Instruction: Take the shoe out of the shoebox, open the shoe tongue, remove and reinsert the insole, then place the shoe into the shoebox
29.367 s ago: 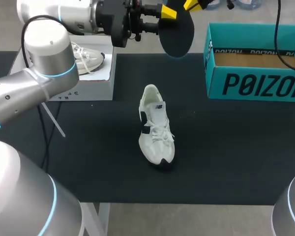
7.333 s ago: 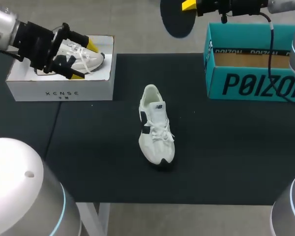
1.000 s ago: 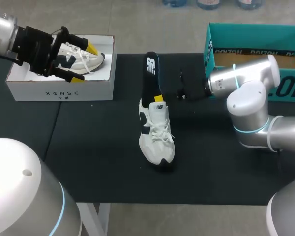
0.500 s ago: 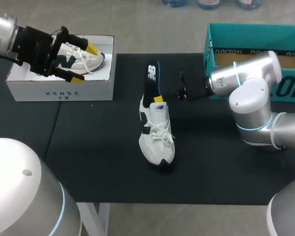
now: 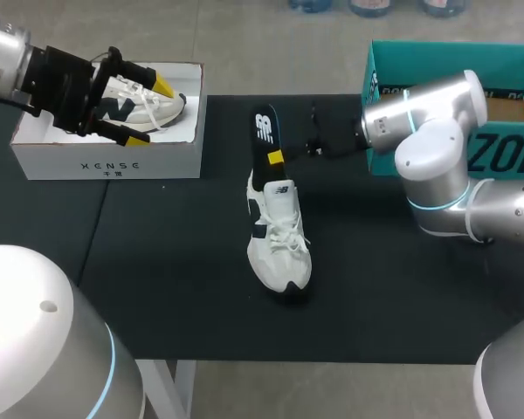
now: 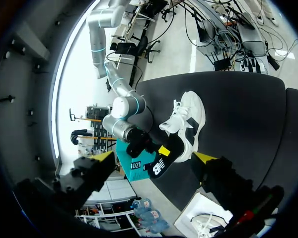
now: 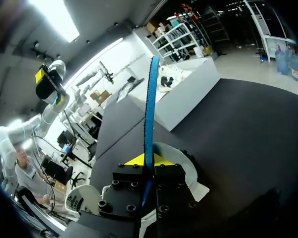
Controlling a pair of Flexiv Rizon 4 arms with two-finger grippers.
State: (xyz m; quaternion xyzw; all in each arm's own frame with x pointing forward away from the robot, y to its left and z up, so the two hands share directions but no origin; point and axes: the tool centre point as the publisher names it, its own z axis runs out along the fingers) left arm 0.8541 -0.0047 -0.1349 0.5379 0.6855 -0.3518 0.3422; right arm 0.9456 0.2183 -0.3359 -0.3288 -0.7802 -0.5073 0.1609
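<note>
A white shoe (image 5: 279, 240) lies on the black mat in the middle of the table, toe toward me. A black insole (image 5: 264, 144) with a blue edge stands tilted out of its heel opening. My right gripper (image 5: 278, 159) is shut on the insole's lower half, just above the heel. In the right wrist view the insole (image 7: 150, 104) rises edge-on from between the fingers (image 7: 137, 159), with the shoe (image 7: 191, 173) below. My left gripper (image 5: 148, 111) hangs open over the white box (image 5: 105, 157) at the far left. From there, the left wrist view looks at the shoe (image 6: 187, 119) and insole (image 6: 162, 159).
The teal shoebox (image 5: 437, 57) stands open at the far right, partly behind my right arm (image 5: 428, 122). The white box holds a second white shoe (image 5: 144, 98). Bare black mat lies on both sides of the shoe and toward the front edge.
My right gripper has shifted higher up the insole and its arm has swung toward the back. The insole's top sits at about the same height and leans left. The left arm is unchanged.
</note>
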